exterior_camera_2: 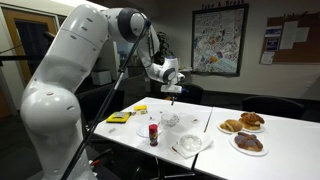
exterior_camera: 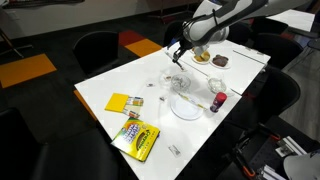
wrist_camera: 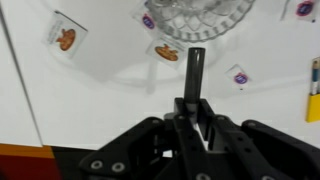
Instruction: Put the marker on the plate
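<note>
Ext. views, L to R: flat yellow packets [exterior_camera: 133, 138] at lower left. Round white plate [exterior_camera: 186, 106] at ctr, smooth and shallow, on white table [exterior_camera: 110, 85]. Small red can [exterior_camera: 218, 101] sits just right of plate. At upper ctr the gripper [exterior_camera: 178, 53] hangs above the table, well apart from plate.

Wrist view: marker [wrist_camera: 196, 62] is a dark cylinder at ctr, pinched between both fingers at its lower end. Ribbed clear glass dish [wrist_camera: 198, 15] at top ctr.
</note>
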Action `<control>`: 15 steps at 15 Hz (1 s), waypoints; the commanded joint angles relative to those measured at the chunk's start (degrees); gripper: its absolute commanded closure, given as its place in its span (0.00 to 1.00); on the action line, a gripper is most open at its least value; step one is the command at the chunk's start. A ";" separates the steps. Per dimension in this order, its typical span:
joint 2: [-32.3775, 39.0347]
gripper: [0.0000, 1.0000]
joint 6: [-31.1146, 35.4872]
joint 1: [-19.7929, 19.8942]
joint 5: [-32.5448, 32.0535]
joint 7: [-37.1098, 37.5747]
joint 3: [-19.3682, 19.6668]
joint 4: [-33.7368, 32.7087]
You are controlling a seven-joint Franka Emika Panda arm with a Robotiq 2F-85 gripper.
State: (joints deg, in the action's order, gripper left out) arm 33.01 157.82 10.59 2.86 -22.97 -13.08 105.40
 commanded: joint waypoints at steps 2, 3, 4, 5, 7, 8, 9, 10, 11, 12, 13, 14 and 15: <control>-8.81 0.96 -3.83 3.93 5.27 -12.24 -9.37 11.58; -10.21 0.96 -4.37 3.70 5.77 -13.88 -9.97 13.23; -11.68 0.96 -5.55 3.53 6.69 -15.57 -10.51 14.85; -13.23 0.96 -6.98 2.88 7.18 -16.68 -10.22 16.22; -17.25 0.96 -13.22 1.13 7.03 -17.60 -8.29 18.96; -18.87 0.96 -15.46 0.17 6.33 -17.65 -6.90 20.12; -19.92 0.96 -17.82 -0.45 6.41 -18.13 -5.92 20.84; -20.68 0.96 -19.57 -1.54 5.77 -17.91 -4.52 21.55; -21.11 0.96 -21.18 -2.41 5.28 -18.00 -3.18 21.98; -20.85 0.96 -20.94 -3.38 4.15 -18.08 -1.64 22.51; -20.59 0.96 -19.78 -4.29 2.68 -18.24 -0.22 23.26; -19.33 0.96 -16.86 -4.97 1.25 -19.37 0.87 24.20; -18.07 0.96 -14.93 -5.53 -0.01 -20.10 1.76 24.79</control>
State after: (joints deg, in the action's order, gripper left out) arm 13.59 138.19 7.33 5.64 -40.21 -14.64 127.14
